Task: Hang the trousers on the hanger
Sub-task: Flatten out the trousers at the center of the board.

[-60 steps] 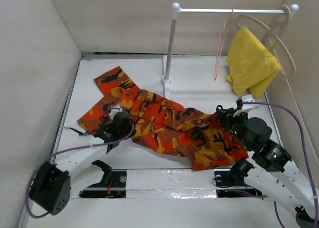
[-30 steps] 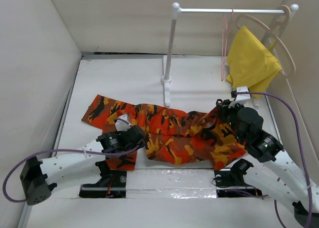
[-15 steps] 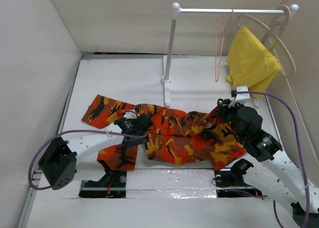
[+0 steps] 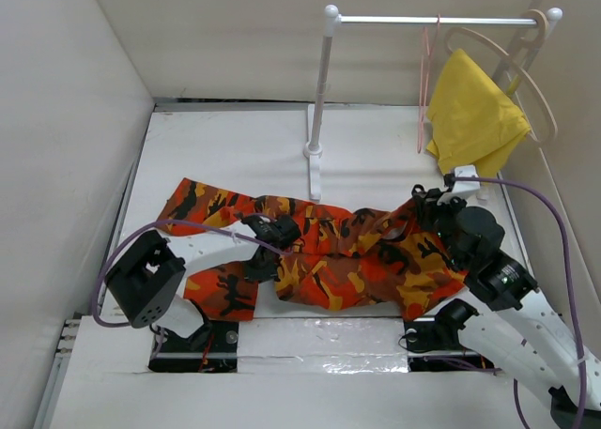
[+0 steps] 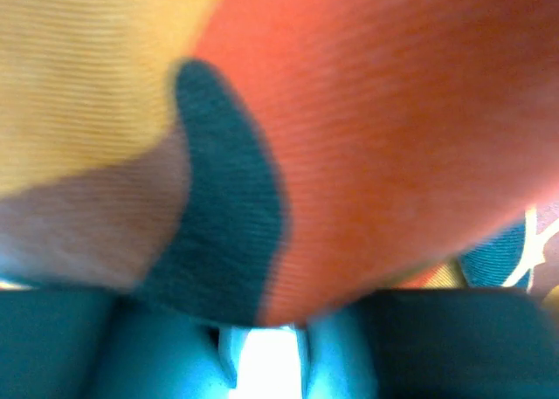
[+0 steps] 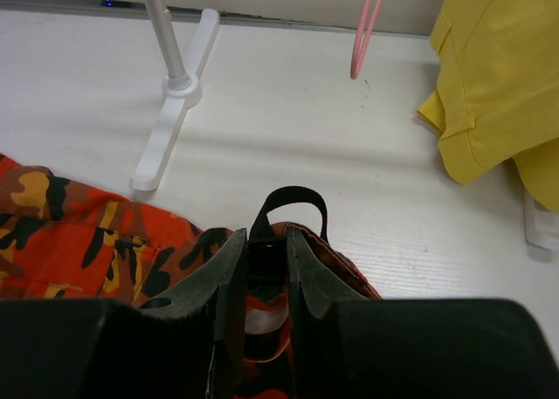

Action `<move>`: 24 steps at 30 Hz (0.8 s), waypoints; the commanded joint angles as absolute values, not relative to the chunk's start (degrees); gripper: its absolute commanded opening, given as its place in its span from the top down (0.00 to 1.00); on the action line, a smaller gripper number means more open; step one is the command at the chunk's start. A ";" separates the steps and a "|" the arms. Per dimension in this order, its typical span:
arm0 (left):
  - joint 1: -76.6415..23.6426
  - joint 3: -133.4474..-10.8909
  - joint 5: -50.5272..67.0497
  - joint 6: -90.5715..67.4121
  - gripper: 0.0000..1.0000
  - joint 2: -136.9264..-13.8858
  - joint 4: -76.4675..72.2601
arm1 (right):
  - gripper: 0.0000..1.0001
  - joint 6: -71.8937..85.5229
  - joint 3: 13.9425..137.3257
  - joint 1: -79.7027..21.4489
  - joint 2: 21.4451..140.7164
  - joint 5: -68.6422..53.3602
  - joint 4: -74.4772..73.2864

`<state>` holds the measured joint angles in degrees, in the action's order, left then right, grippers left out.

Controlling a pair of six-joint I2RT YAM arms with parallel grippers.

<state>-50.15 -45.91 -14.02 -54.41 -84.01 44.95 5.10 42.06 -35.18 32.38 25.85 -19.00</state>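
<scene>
The right gripper [image 6: 265, 242] is clamped on the trousers [image 4: 347, 260] at what looks like the waistband, a black loop [image 6: 293, 193] showing just beyond its fingertips; the left gripper [image 4: 282, 232] is down on the cloth near the garment's middle, its wrist view so smothered in blurred fabric that I cannot tell whether the jaws pinch or merely press; the trousers lie spread across the near half of the table [image 4: 235, 147], one leg running toward the left edge; the hanger [image 6: 356, 67] hangs bare from the white rail [image 4: 376, 20] toward the far right corner, well apart from them; so the step in hand reads as securing the garment, the hanging itself not begun; the next move likely calls for a firm hold, then lifting a leg clear and threading it through the hanger without knocking it off; beside it a yellow cloth [image 4: 474, 114] drapes on a wooden hanger [image 4: 535, 82]; the table is white, boxed in by plain pale walls [image 4: 75, 119].
</scene>
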 commanded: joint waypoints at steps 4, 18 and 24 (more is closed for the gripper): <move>-50.19 -48.69 -14.94 -53.00 1.00 -86.40 47.99 | 1.00 4.13 41.48 -34.72 31.99 24.61 -13.10; -26.64 -72.33 -41.38 -36.23 1.00 -68.99 42.03 | 1.00 5.71 42.02 -34.72 30.67 31.54 -15.29; -14.09 -79.44 -49.48 -29.45 1.00 -70.84 32.45 | 1.00 11.42 38.59 -34.72 29.98 42.26 -17.58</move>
